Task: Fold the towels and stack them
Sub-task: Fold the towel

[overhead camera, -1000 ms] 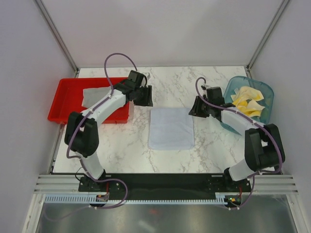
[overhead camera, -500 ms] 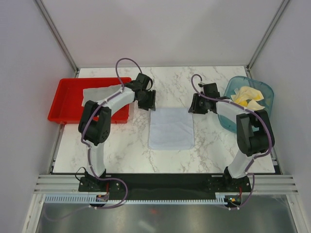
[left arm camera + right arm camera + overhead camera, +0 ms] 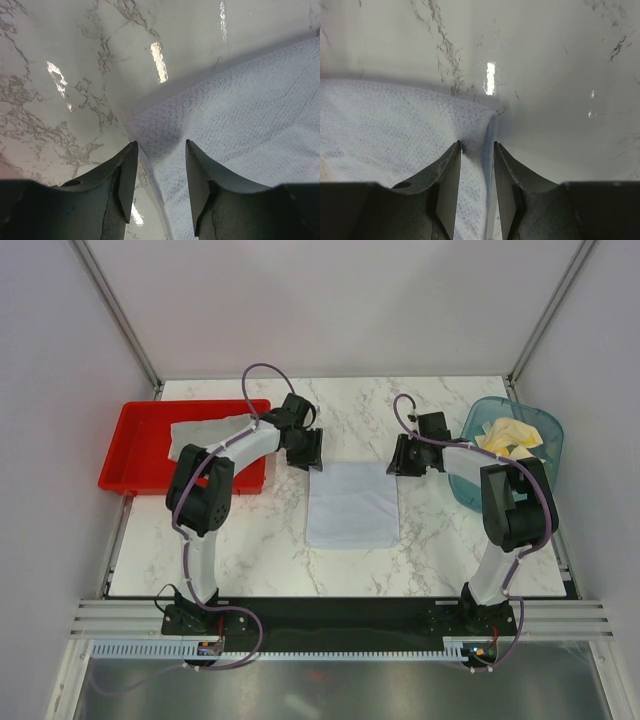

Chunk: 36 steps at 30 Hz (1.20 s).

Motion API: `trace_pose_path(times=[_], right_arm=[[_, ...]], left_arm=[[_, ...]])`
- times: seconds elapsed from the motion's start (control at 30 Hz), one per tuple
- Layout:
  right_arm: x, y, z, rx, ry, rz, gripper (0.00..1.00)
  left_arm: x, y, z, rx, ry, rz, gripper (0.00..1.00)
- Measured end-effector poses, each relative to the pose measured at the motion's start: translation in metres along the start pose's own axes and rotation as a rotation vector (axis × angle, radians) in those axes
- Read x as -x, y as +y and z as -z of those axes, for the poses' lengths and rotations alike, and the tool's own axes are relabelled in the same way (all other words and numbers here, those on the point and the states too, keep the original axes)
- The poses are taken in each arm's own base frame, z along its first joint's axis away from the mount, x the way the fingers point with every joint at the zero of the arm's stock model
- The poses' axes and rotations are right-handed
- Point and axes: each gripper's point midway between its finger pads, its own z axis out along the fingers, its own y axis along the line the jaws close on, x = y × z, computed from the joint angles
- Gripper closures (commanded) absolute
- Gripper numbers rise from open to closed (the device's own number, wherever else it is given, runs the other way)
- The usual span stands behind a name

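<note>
We have brought our left end effector [image 3: 161, 144] and right end effector [image 3: 477, 144] down, jaws apart, astride the far corners of the towel [image 3: 350, 510].

Your white, grey-veined marble counter [image 3: 350, 410] spreads beneath the left hand [image 3: 303, 450] and the right hand [image 3: 398, 460] and runs on beyond both. Plain pale walls [image 3: 330, 310] close it in past the hands and out to either side, with slim metal posts [image 3: 115, 312] at the far corners. Behind the hands, on your near side, lies a ribbed metal rail [image 3: 110, 620]. Bright glints [image 3: 159, 62] of overhead light sit on the glossy stone just ahead of the left hand.
</note>
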Motion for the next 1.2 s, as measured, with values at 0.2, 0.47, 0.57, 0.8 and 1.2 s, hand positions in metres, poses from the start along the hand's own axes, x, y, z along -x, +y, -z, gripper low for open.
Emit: trace_pose_path(times=[0.2,0.47,0.57,0.8,1.2], right_arm=[[0.004,0.000,-0.003,0.025,-0.010,-0.019,0.59],[0.004,0.001,-0.009,0.054,-0.005,-0.033,0.62],[0.004,0.000,-0.010,0.066,0.000,-0.043,0.64],[0.011,0.000,-0.009,0.091,-0.022,-0.054,0.67],[0.015,0.000,-0.007,0.112,-0.029,-0.067,1.00]], left_arm=[[-0.006,0.003,-0.009,0.002,0.024,0.006,0.52],[-0.001,0.008,-0.010,0.004,0.015,0.016,0.57],[0.003,0.008,-0.010,-0.001,0.007,0.018,0.58],[0.008,0.008,-0.013,-0.022,0.002,0.025,0.61],[0.007,0.006,-0.016,-0.057,0.017,0.050,0.98]])
